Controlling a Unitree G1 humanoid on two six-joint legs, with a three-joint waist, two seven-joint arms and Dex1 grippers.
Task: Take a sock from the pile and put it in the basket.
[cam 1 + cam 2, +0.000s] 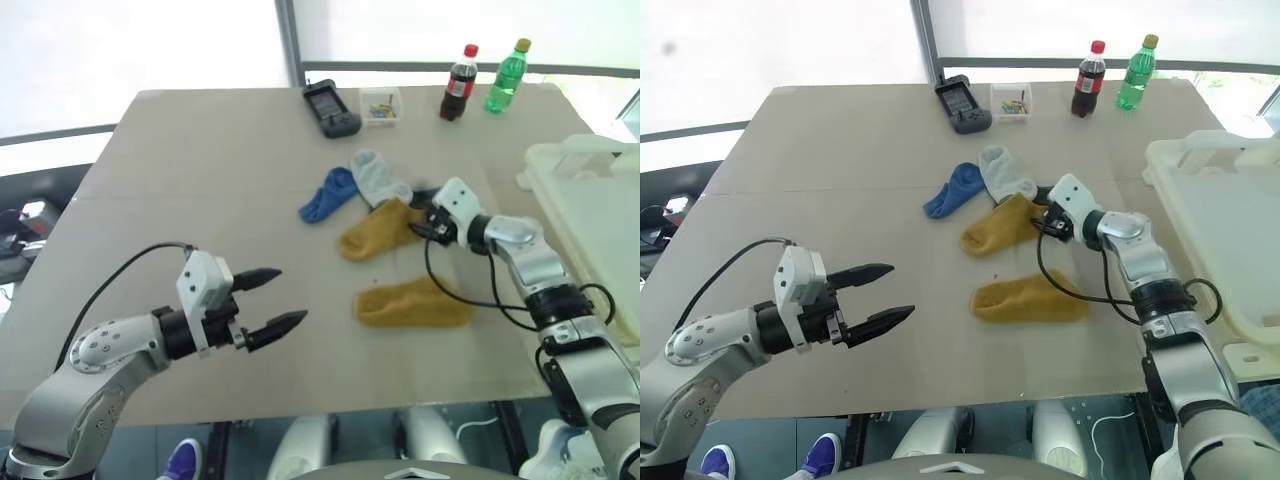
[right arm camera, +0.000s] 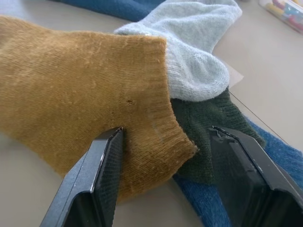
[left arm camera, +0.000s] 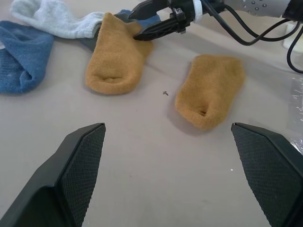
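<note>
Nearest, the left gripper point(image 1: 283, 298) hovers over bare table point(image 1: 200, 180) with its two black fingers spread wide and nothing between them, pointing toward the socks. Just past it a single mustard sock point(image 1: 412, 303) lies flat on its own, apart from the rest.

Farther in sits the pile point(image 1: 365, 200): a second mustard sock point(image 1: 378, 231), a blue sock point(image 1: 327, 195) and a pale grey sock point(image 1: 378, 177) overlapping one another, with a dark green sock point(image 2: 208, 118) tucked beneath the grey one. The right gripper point(image 2: 165, 175) is down at the cuff of the pile's mustard sock, fingers apart (one finger point(image 2: 97, 184) touches the cuff's edge, the other stands beyond it over the green sock); nothing is clamped.

On the robot's right, the white basket point(image 1: 1210, 160) rests at the table's edge, well apart from the pile.

At the far end stand a dark handheld device point(image 1: 331, 108), a small clear box point(image 1: 381, 106), a cola bottle point(image 1: 459, 84) and a green bottle point(image 1: 506, 77)
</note>
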